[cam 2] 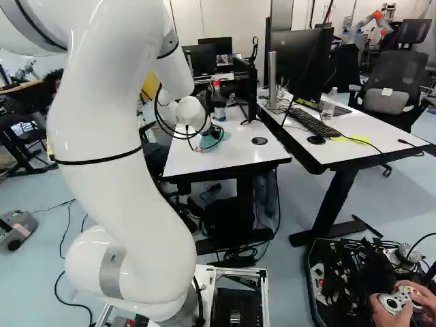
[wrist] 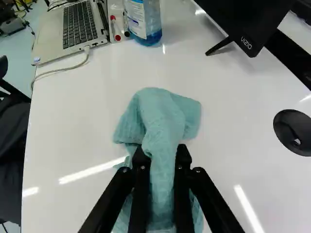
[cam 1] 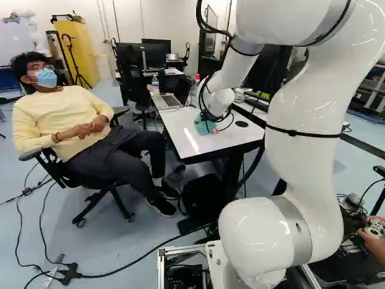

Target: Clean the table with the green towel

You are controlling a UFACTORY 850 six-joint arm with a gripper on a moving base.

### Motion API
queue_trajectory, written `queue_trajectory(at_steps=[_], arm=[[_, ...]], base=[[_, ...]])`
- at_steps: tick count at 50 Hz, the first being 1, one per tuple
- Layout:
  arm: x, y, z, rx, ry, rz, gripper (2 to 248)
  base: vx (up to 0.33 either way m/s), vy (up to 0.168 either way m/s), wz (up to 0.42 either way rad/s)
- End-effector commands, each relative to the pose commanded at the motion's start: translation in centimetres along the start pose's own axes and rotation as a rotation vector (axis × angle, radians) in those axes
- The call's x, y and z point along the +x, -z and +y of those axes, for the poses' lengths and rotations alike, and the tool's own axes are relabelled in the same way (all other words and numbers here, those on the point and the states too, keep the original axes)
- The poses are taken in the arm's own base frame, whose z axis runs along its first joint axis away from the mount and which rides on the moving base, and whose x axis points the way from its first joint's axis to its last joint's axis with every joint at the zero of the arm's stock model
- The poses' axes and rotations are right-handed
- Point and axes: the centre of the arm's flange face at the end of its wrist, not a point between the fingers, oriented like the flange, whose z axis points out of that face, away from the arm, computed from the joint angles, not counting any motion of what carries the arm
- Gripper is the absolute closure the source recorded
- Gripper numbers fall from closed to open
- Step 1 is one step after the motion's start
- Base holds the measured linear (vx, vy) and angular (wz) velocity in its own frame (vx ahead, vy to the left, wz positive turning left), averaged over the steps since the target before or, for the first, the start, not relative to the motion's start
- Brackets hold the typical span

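Task status: the end effector (wrist: 162, 153) is pinching the green towel (wrist: 163, 116) between its two fingers, and the towel is lying bunched on the bench (wrist: 82, 126). The grasp appears complete; the job is apparently standing at the wiping stage. No spill or crumb is showing, so the pictures are not indicating how much surface is already clean. Bright streaks on both sides of the towel are probably reflecting the lights rather than marking wet paths. Wiping the open top around the towel and releasing the cloth are likely remaining.

Surface and room, left to right in the left base view, relative to the towel:

- Left, off the bench: a person (cam 1: 63, 114) is sitting in an office chair (cam 1: 54, 159), legs extending toward the bench.
- Beyond and left: the laptop (wrist: 80, 24) is lying open, its white cable (wrist: 63, 72) trailing over the surface.
- Beyond: the bottle of blue liquid (wrist: 144, 22) is standing upright. A wide sweep could be tipping it.
- Right: the round black grommet (wrist: 293, 132) is interrupting the white top and could be catching the cloth.
- Farther right: a second desk (cam 1: 248, 108) is standing past the bench.
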Motion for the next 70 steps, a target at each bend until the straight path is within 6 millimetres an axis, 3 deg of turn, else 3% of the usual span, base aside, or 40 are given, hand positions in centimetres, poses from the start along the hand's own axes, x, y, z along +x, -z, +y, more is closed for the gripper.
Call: queue_trajectory(at_steps=[32,54,70], arm=[[1.1,4.1,1.0,-0.008,-0.015,0.041,196],[-1.2,9.2,-0.9,0.029,0.016,-0.002,196],[-4.0,11.8,-1.7,0.050,0.037,-0.052,196]], base=[[0.000,0.000,0.000],[0.000,0.000,0.000],[0.000,0.000,0.000]])
